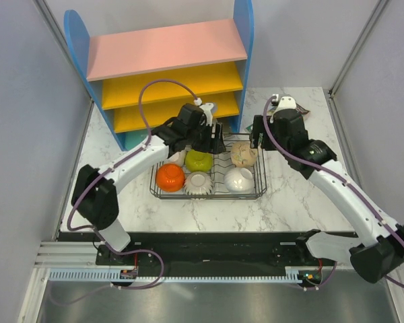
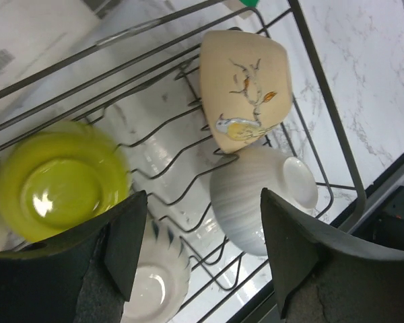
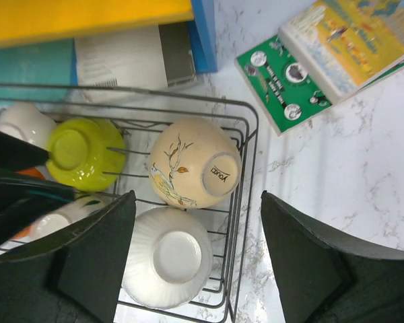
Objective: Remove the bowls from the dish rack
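- Bowls sit in a black wire dish rack point(image 1: 209, 197) in the top view. It stands mid-tabletop point(image 1: 303, 202), in front of the blue shelf unit point(image 1: 244, 40), with its long axis running left to right, parallel to the near edge.
- It holds an orange bowl point(image 1: 170, 177), a lime-green bowl point(image 1: 198, 160), a beige bird-painted bowl point(image 1: 244, 153), a white ribbed bowl point(image 1: 238, 179) and a white scalloped bowl point(image 1: 199, 183).
- The left tool point(image 1: 212, 138) hangs over the rack's far rail, and the right tool point(image 1: 258, 140) is beside its far right corner.
- In the left wrist view, the left tool point(image 2: 203, 200) is spread apart and grips nothing. It is above the prongs between the blurred lime-green bowl point(image 2: 57, 182) and the white ribbed bowl point(image 2: 256, 202), against which the beige bowl point(image 2: 246, 87) leans.
- In the right wrist view, the right tool point(image 3: 196, 198) is likewise apart and empty. It hovers over the beige bowl point(image 3: 192, 171) and the ribbed bowl point(image 3: 168, 256), both mouth-down with foot rings up.
- A rim could snag on a prong during lifting.
- The glazed, rounded walls may slip from the fingers.
- Pulling out the ribbed bowl could topple the beige one.
- The two arms work close together and might collide.
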Tool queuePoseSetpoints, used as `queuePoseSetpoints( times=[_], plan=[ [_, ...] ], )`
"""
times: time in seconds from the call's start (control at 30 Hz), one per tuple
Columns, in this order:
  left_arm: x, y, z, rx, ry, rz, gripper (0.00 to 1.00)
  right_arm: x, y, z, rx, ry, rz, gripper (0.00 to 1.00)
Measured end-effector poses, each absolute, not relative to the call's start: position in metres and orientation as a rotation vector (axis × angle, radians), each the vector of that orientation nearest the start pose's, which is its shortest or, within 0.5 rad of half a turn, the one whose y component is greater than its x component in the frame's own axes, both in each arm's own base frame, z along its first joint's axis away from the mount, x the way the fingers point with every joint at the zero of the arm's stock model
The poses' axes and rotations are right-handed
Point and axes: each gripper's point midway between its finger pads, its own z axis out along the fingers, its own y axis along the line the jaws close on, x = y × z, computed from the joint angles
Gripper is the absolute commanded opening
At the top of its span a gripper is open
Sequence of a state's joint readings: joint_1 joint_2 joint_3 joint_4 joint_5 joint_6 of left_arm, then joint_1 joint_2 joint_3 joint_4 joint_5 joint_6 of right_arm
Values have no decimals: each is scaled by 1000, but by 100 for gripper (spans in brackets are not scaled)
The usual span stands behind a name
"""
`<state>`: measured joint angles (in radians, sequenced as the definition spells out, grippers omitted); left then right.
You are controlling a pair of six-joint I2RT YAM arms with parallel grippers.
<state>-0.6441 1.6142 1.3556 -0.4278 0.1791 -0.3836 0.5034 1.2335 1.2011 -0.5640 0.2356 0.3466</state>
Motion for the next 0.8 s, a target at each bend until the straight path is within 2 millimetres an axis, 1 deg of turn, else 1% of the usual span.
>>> queuePoseSetpoints(
  times=[0.1,0.17,0.23,0.37,0.43,0.57,0.7,0.8],
  plan=[
    [332,-331,174,463,2343,-791,75,323,140,269,7,2082,256,83],
    [332,-342,165,489,2355,-829,75,319,133,274,24,2061,252,83],
    [332,-351,156,512,2368,-863,75,317,129,271,32,2062,241,83],
    [331,-362,144,544,2377,-928,75,314,121,255,41,2103,204,83],
    [330,-366,144,555,2369,-957,75,312,117,249,44,2120,185,83],
    [330,-376,155,583,2311,-1033,75,311,112,243,46,2137,158,83],
    [330,-382,159,595,2275,-1081,75,311,107,244,49,2133,147,83],
    [330,-386,155,595,2274,-1107,75,311,103,246,56,2126,139,84]
  ],
)
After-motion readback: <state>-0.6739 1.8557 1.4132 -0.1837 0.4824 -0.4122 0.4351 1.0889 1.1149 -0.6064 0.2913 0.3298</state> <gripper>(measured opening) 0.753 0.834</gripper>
